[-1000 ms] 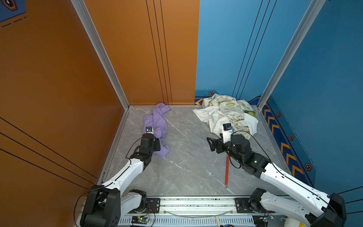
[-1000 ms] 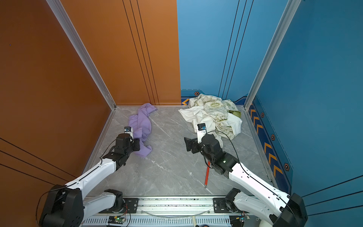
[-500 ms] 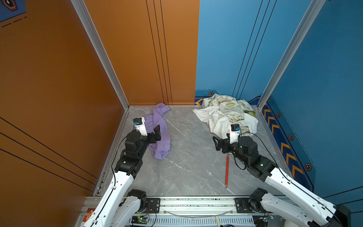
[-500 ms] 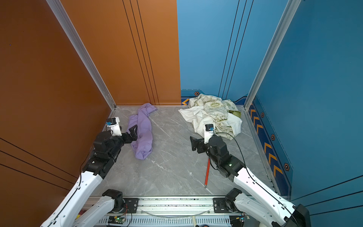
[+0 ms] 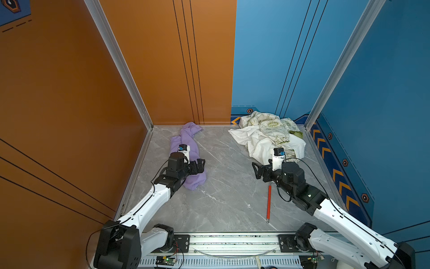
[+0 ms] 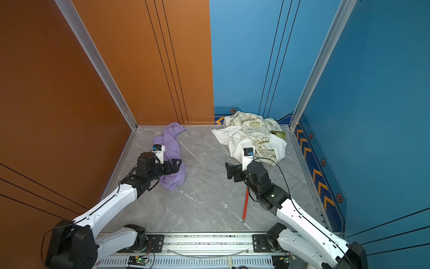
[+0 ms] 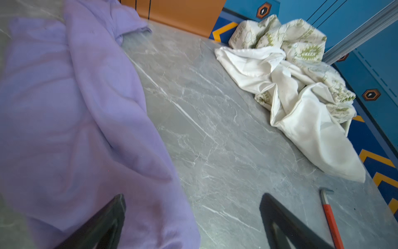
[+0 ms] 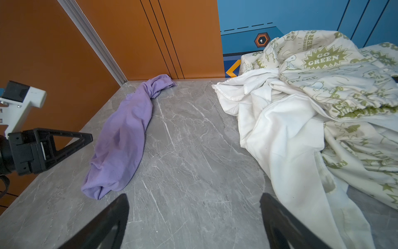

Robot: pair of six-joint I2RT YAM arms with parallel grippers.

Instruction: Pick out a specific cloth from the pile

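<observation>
Jaws wide and empty, left gripper [image 5: 200, 165] hovers over edge of lavender cloth [image 5: 186, 137]; right gripper [image 5: 256, 171], equally open, holds nothing near pile [image 5: 263, 139].

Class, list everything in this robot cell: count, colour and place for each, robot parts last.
table: one, grey marble
cloth: one, lavender, table's left side
pile: one, white and cream with green print, back right corner, apart from the cloth
green bit: one, olive, at the pile's far right edge
stick: one, red, on the table by the right arm
left gripper: one, black, open, by the cloth's near end
right gripper: one, black, open, in front of the pile
</observation>
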